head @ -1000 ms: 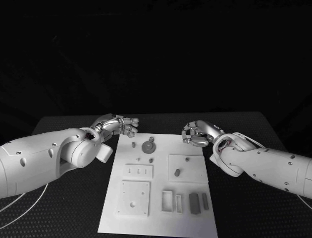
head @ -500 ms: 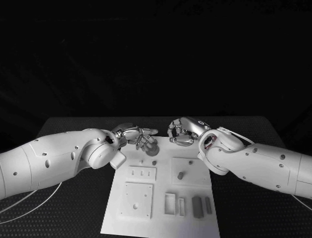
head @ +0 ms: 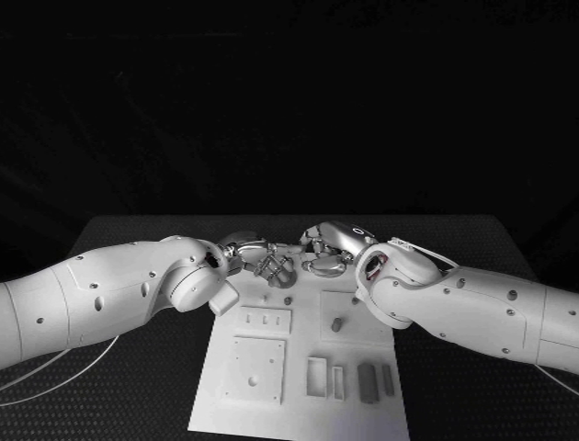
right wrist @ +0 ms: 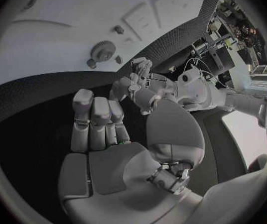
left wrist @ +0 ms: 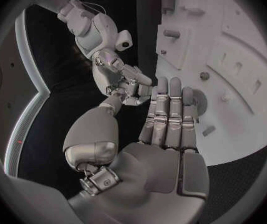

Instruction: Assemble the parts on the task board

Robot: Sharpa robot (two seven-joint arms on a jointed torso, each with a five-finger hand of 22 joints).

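- Fingers (left wrist: 171, 114) of left hand (head: 256, 261) straight and side by side, thumb held off to one side, nothing in them: an open, flat hand.
- Spread well above the far end of the board (head: 303, 404), tips clear of the gear (right wrist: 102, 51) and not touching it.
- Fingers (right wrist: 96, 117) of right hand (head: 327, 254) bent forward at the tips, thumb apart; nothing seen in them, but cannot tell whether something small is pinched.
- Right hand over the bare desk (head: 130, 248) just off the board's far edge, close beside the left fingertips without touching them.
- Gear flat on the board ahead of the right fingers and apart from them, with two small round parts just beside it.
- Other parts well back from both sets of fingers, nearer the robot: a peg (head: 336, 323) upright in a square plate, and dark bars (head: 365, 377) beside empty white trays at the near end.
- Step in hand, as a judgement: reaching for the gear, both hands closing on it, no grasp made yet.
- Task likely near its start, since the gear lies loose.
- Next move likely calls for lowering and curling the left fingers round the gear's rim with the thumb opposing, then lifting clear.
- Risk: flat gear hard to get under and prone to sliding; right fingers close enough to collide.
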